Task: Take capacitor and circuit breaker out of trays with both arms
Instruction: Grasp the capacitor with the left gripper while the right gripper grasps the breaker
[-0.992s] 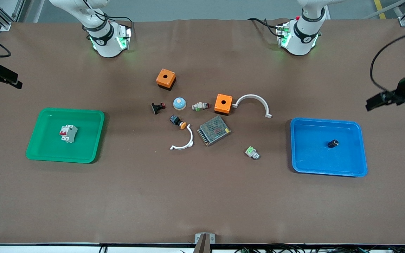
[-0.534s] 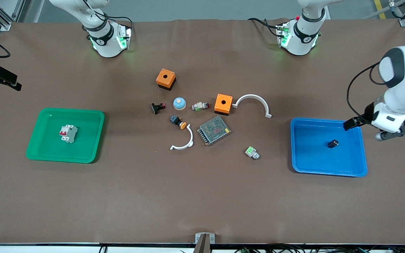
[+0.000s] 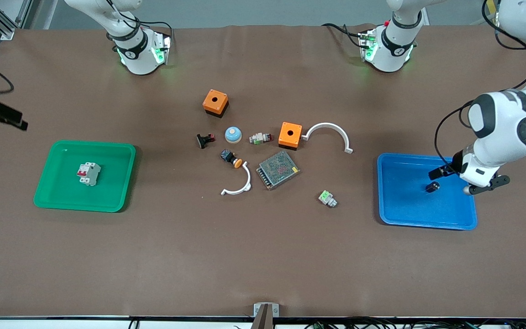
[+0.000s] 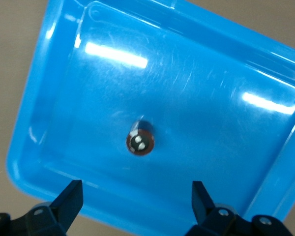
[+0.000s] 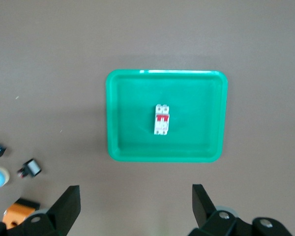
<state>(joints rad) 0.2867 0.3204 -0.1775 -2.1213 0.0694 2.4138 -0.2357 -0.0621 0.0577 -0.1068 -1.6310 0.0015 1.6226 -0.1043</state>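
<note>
The capacitor [image 3: 433,186], a tiny black cylinder, lies in the blue tray [image 3: 409,210] at the left arm's end of the table. My left gripper [image 3: 451,182] hovers open over the tray, close beside the capacitor. In the left wrist view the capacitor [image 4: 140,140] shows its dotted flat end, apart from the open gripper [image 4: 136,200], with the tray wall [image 4: 34,157] around it. The breaker [image 3: 88,173], white with red levers, lies in the green tray [image 3: 62,192]. My right gripper [image 3: 2,116] is high over the right arm's end of the table, open and empty [image 5: 136,201], looking down on the breaker [image 5: 162,119] in the green tray [image 5: 128,142].
Mid-table lie two orange boxes [image 3: 215,103] [image 3: 290,135], two white arcs [image 3: 329,132] [image 3: 238,183], a metal mesh box [image 3: 278,169], a blue dome [image 3: 233,134], a black push-button with an orange cap [image 3: 231,158], a black-and-red clip [image 3: 204,140] and white-and-green connectors [image 3: 327,198].
My left arm has swung in from the table's end and come down over the blue tray, beside the capacitor. My right gripper has shifted slightly. The capacitor and the breaker have not moved.
</note>
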